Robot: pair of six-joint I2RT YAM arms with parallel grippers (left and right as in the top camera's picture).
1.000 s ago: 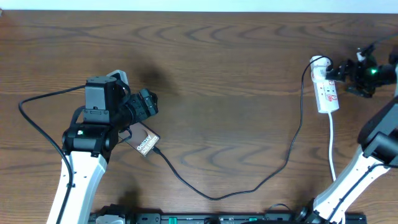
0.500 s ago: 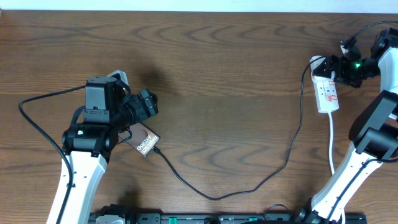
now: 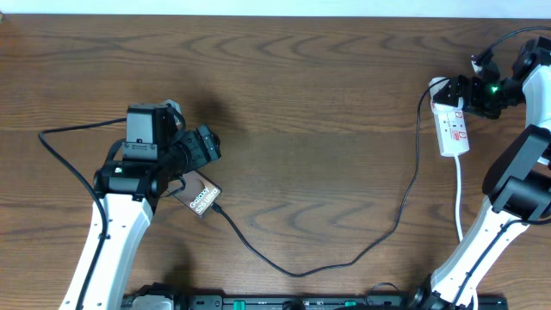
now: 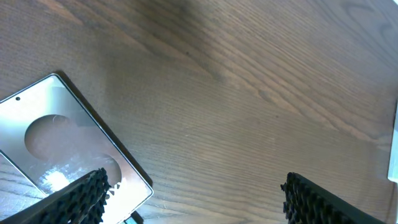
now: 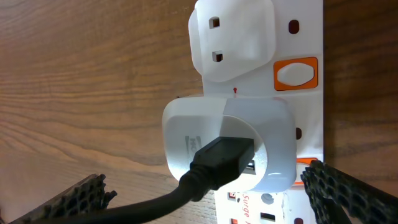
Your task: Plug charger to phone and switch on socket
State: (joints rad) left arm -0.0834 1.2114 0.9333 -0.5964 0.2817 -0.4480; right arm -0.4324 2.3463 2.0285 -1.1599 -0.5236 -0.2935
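Overhead, you see the phone (image 3: 200, 195) at 8 o'clock on the table (image 3: 301, 86), with the left gripper (image 3: 203, 148) at its 12 o'clock. The charger (image 3: 297, 272) runs to the socket (image 3: 453, 127) at 2 o'clock, near the right gripper (image 3: 472, 91). Left wrist: jaws wide apart and empty, phone at 8 o'clock. Right wrist: jaws wide apart and empty, over the white adapter (image 5: 186, 134) in the socket

On the table (image 3: 327, 103), the phone (image 3: 202, 196) lies at the left and the socket (image 3: 454, 133) at the far right. The charger (image 3: 297, 273) sags toward the front edge between them, seemingly reaching the phone's near end.
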